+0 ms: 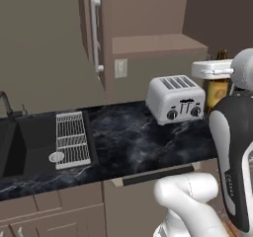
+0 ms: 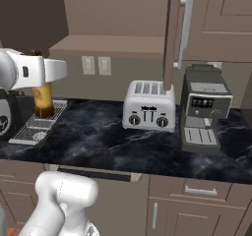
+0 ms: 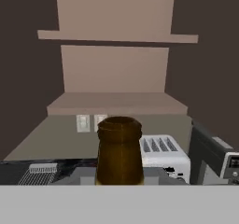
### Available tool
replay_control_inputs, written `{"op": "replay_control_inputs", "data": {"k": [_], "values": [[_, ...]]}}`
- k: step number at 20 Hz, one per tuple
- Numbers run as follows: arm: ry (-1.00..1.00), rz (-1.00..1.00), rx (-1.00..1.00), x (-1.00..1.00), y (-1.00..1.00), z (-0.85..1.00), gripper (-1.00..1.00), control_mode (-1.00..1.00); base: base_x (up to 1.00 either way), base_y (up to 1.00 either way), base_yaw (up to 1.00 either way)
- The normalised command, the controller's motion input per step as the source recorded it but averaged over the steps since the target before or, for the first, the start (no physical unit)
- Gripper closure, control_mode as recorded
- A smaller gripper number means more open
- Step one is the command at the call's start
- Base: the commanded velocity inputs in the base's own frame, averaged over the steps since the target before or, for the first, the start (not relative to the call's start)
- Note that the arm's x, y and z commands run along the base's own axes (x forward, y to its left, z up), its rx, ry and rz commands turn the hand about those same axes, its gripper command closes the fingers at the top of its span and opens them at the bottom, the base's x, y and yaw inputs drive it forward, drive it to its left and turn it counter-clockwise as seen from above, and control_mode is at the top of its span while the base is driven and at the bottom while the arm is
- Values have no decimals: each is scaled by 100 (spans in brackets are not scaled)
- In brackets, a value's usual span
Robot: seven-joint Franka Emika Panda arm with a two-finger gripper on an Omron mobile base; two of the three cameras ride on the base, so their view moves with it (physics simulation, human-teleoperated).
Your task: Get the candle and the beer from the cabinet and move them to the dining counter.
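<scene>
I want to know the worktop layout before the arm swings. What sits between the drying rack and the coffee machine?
The toaster stands between the drying rack and the coffee machine, seen in the right base view; bare black worktop separates rack and toaster.

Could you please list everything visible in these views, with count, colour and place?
beer: one, brown with amber label, held up near the pincer, in front of the worktop.
cabinet: one, taupe, open, shelves bare.
toaster: one, silver, on the worktop.
coffee machine: one, dark grey, right of the toaster.
drying rack: one, white, beside the sink.
sink: one, black, worktop's left end.
worktop: one, black marbled.
wall outlets: two, pale, above the worktop.
pincer: one, shut on the beer.
</scene>
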Motion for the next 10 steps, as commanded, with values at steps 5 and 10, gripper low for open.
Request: {"op": "replay_control_inputs", "data": {"k": [5, 10], "values": [[0, 0, 0, 0, 0, 0, 100, 100, -100, -14, 20], [0, 0, 0, 0, 0, 0, 100, 100, -72, -5, 39]]}}
